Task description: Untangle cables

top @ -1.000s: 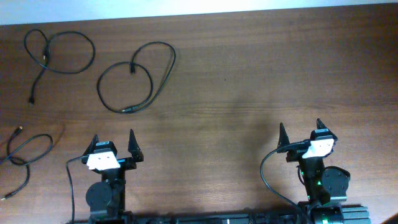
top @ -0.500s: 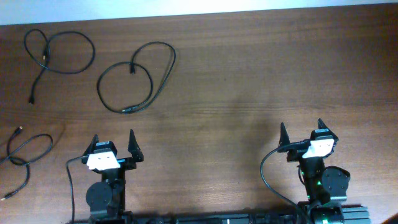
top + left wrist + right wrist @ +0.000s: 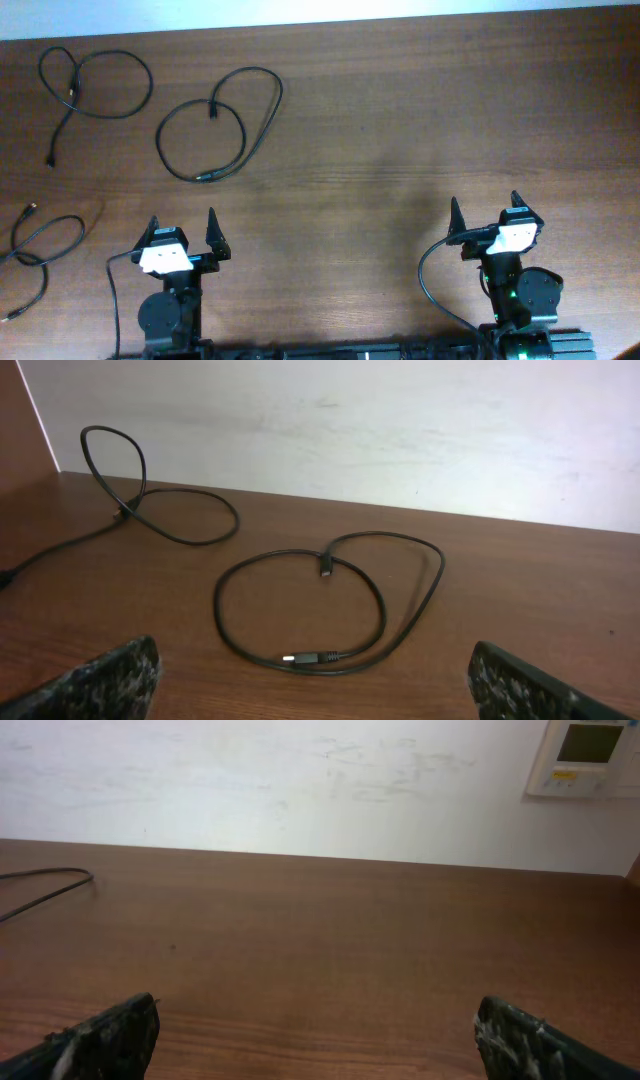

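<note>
Three black cables lie apart on the wooden table. One cable point(image 3: 95, 85) loops at the far left corner; it shows in the left wrist view point(image 3: 150, 510). A second cable point(image 3: 262, 125) forms a double loop left of centre, seen ahead of the left fingers point(image 3: 395, 630) with a silvery plug. A third cable point(image 3: 45, 245) lies at the left edge. My left gripper point(image 3: 182, 228) is open and empty near the front edge. My right gripper point(image 3: 483, 213) is open and empty at the front right, far from all cables.
The table point(image 3: 420, 120) ends at a white wall along the far edge. A white wall panel point(image 3: 585, 755) hangs at the upper right of the right wrist view. A thick black arm wire point(image 3: 428, 280) curls beside the right arm base.
</note>
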